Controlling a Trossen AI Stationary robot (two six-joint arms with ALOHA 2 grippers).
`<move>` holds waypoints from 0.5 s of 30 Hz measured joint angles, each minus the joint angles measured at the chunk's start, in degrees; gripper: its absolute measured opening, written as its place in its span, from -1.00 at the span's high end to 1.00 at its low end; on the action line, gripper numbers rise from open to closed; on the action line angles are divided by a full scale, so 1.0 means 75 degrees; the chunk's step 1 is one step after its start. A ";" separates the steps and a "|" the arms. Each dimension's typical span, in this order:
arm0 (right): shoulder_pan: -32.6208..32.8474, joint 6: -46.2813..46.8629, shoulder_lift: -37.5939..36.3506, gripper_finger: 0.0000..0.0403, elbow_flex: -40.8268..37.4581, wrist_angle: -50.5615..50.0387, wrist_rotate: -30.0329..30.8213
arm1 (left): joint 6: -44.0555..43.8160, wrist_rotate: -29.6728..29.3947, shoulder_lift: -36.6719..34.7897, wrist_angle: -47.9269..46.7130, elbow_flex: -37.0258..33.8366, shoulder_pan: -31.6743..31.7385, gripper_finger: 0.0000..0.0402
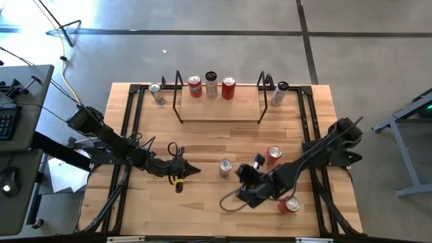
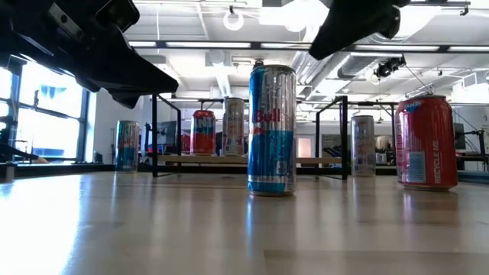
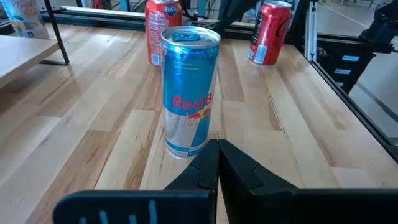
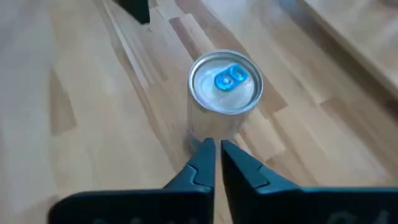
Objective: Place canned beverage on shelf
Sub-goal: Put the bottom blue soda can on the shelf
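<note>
blue can (image 2: 271,128) upright mid-table | right gripper (image 1: 241,173) beside it, fingers closed, empty | left gripper (image 1: 194,170) fingers closed, empty

Grey concrete floor (image 1: 223,47) crossed by dark seams, dark desk (image 1: 20,101) with keyboard (image 1: 5,121) beside the table, white ceiling with exposed ducts (image 2: 229,65), bright window (image 2: 46,114), round ceiling lamp (image 2: 234,18).
</note>
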 joint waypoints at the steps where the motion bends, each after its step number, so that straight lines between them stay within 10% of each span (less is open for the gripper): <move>1: -0.0110 0.0024 -0.0044 0.88 0.0004 0.0070 -0.0233 | -0.0002 0.0000 0.0000 -0.0002 0.0000 0.0000 1.00; 15: -0.1009 -0.0175 -0.0062 -0.56 0.0247 0.0411 -0.1822 | -0.0005 -0.0002 0.0000 -0.0007 0.0000 -0.0001 1.00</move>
